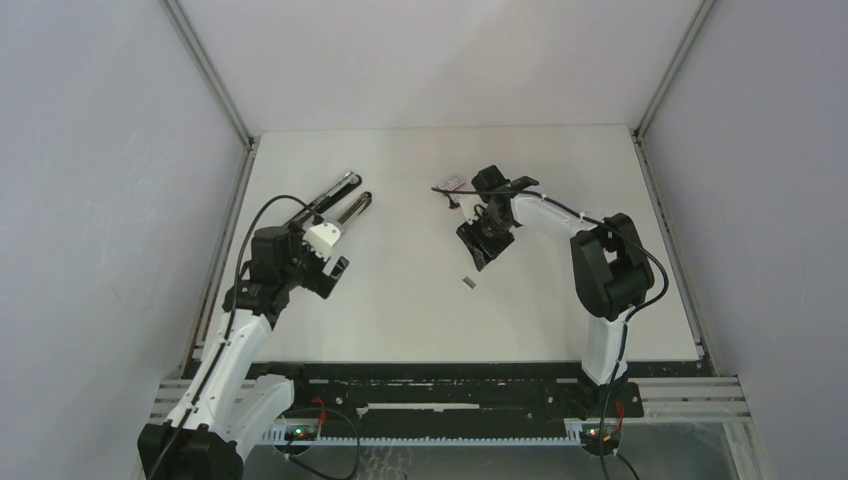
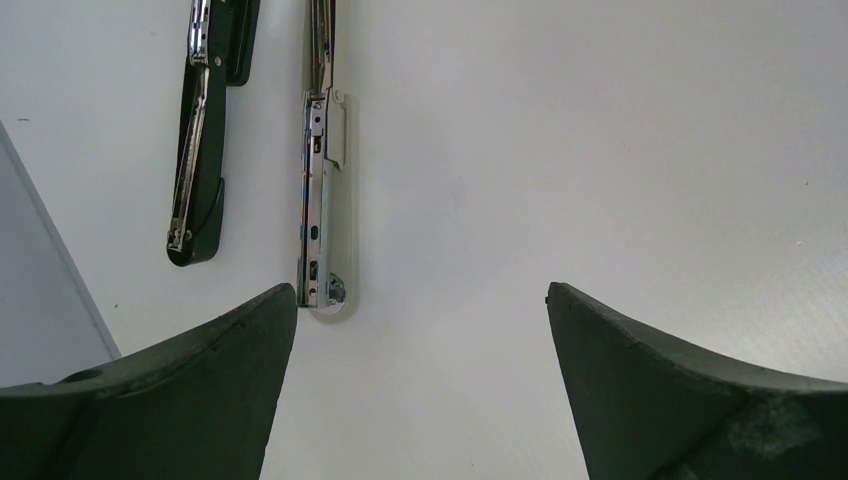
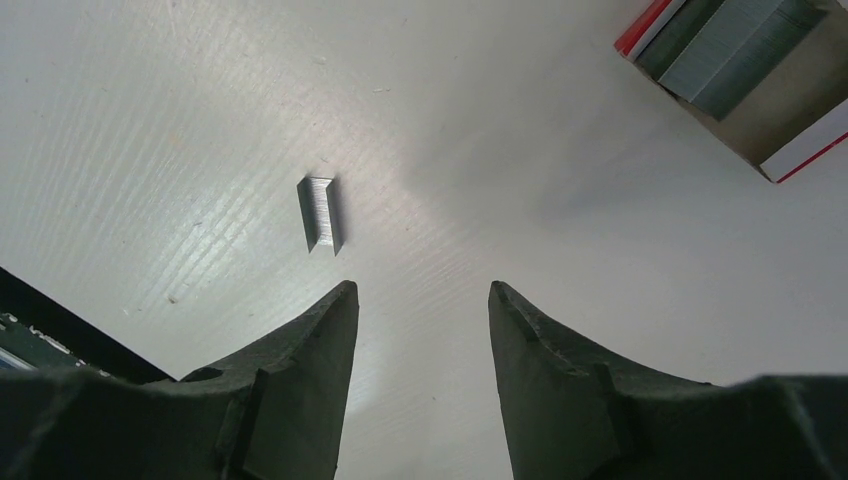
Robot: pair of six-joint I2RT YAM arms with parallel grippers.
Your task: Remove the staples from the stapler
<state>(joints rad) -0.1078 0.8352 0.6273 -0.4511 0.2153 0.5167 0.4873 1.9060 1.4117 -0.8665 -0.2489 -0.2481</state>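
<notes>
Two staplers lie opened out at the back left as two long bars. In the left wrist view these are a black-and-chrome bar and a pale grey-and-chrome bar. The staples, a tiny grey metal strip, lie loose on the white table. In the right wrist view they sit just ahead of the left fingertip. My left gripper is open and empty, just short of the bars' near ends. My right gripper is open and empty above the table.
An open red-and-white box of staple strips lies at the upper right of the right wrist view. It lies behind the right gripper. Grey walls enclose the table.
</notes>
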